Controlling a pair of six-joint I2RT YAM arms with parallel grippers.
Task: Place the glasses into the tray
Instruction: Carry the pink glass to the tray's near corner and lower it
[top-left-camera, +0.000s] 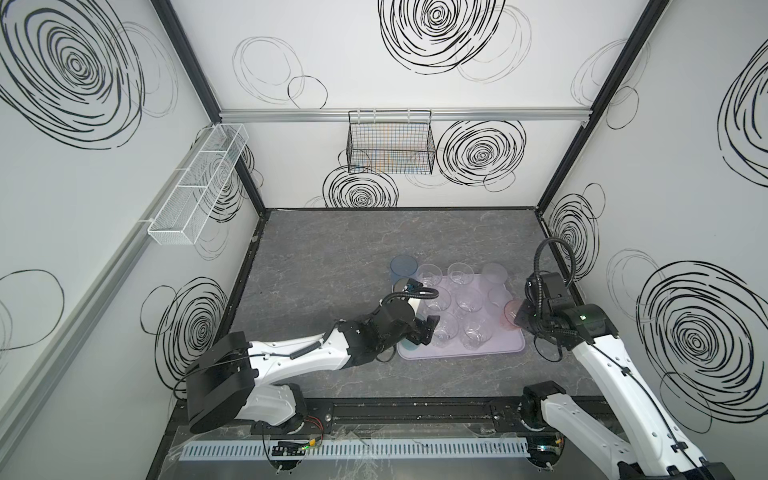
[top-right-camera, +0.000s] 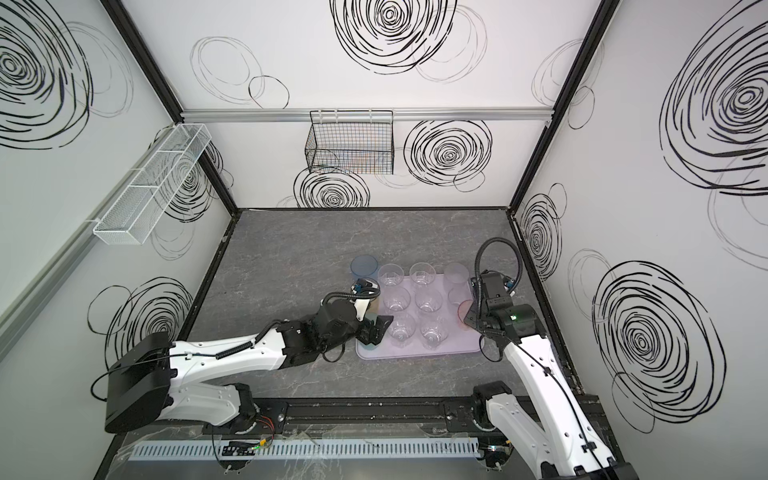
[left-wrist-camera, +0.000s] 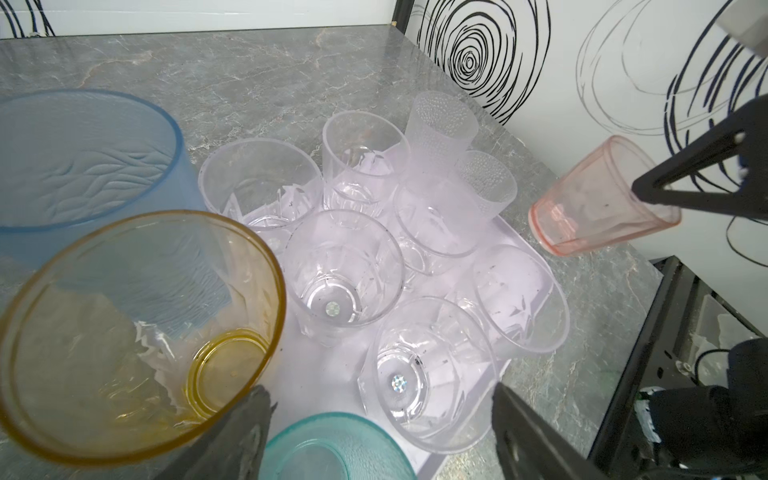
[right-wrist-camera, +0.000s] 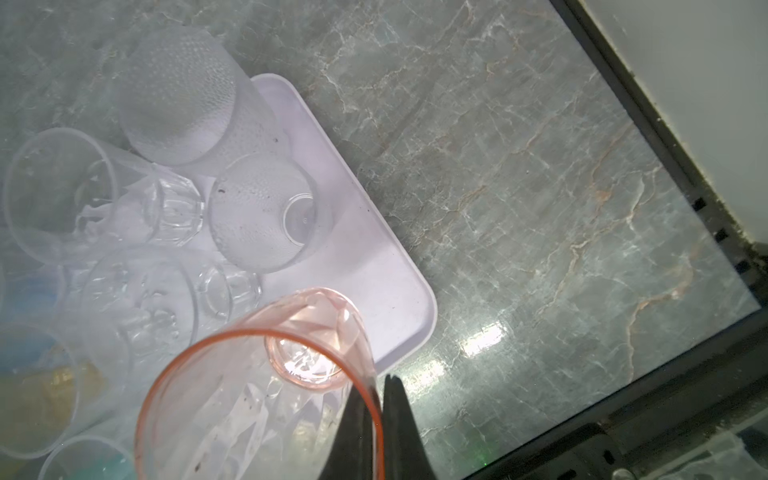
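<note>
Right jaws pinch the pink glass (left-wrist-camera: 590, 208); left jaws gape; clear glasses (left-wrist-camera: 345, 270) crowd the tray (right-wrist-camera: 374, 266).

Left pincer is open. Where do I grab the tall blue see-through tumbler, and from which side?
Likely best: pinch the rim wall of the tall blue see-through tumbler from above, one finger inside and one outside, on its uncrowded left side. It stands upright with its mouth open, and the amber see-through glass and a clear faceted glass crowd its near and right sides.
</note>
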